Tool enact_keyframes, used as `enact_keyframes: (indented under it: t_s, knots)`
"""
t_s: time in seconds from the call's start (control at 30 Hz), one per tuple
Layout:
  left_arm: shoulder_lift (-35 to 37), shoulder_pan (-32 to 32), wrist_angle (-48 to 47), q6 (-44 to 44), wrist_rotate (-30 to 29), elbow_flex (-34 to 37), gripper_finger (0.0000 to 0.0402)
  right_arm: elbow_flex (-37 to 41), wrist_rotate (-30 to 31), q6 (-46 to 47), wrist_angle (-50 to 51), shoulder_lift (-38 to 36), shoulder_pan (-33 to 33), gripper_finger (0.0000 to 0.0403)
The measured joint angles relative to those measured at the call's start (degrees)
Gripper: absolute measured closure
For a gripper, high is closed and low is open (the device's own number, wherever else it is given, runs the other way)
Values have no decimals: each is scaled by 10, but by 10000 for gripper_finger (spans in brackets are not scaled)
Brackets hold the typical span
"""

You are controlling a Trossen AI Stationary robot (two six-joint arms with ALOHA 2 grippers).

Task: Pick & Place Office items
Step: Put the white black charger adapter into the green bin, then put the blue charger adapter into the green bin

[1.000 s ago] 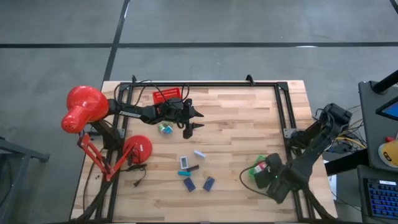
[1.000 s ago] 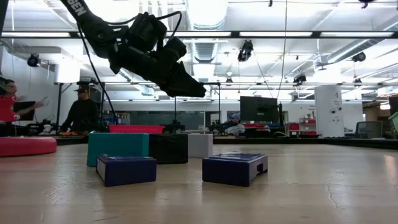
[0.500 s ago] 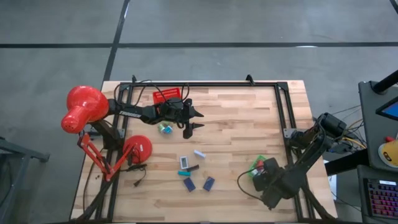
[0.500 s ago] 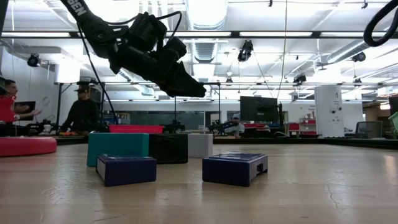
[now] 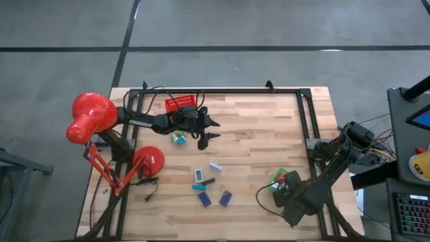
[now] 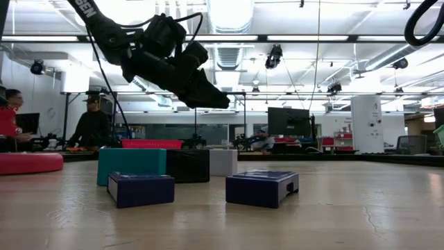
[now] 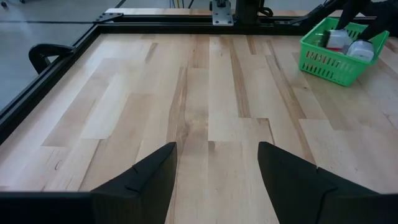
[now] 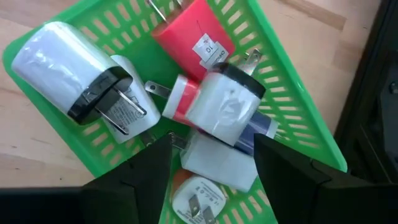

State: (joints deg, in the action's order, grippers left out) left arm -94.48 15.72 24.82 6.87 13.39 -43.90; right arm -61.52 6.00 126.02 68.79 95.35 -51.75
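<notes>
Several small office items lie on the table's middle: a white block [image 5: 215,165], a white-and-teal piece [image 5: 199,175], a teal piece [image 5: 198,187] and two navy blocks [image 5: 204,199] [image 5: 225,197]. The low view shows the navy blocks [image 6: 262,187] and a teal block [image 6: 132,165] flat on the wood. Two more small pieces [image 5: 177,138] lie near the left arm. My left gripper [image 5: 215,130] hangs open and empty above the far half of the table. My right gripper [image 8: 211,180] is open just above the green tray [image 5: 277,179], which holds several pieces [image 8: 221,109]; its fingers straddle a white one.
A big red desk lamp [image 5: 91,117] with its round base [image 5: 149,161] stands at the left edge. A red tray [image 5: 181,102] sits at the far left behind the left arm. A black frame [image 5: 306,121] rims the table. People sit in the room beyond.
My right arm has shifted a little toward the table's near edge, keeping its gripper over the green tray. My left arm and the items on the table have kept still.
</notes>
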Motion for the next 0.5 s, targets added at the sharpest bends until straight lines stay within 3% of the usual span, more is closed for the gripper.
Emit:
enact_keyframes:
  t_s: [0.13,0.3,0.5]
  knots:
    - [0,0,0,0,0,0,170,-2,-2,0,7,0,0,179]
    - [0,0,0,0,0,0,170,-46,5,0,86,-1,0,185]
    - [0,0,0,0,0,0,170,-98,87,-8,183,-1,0,193]
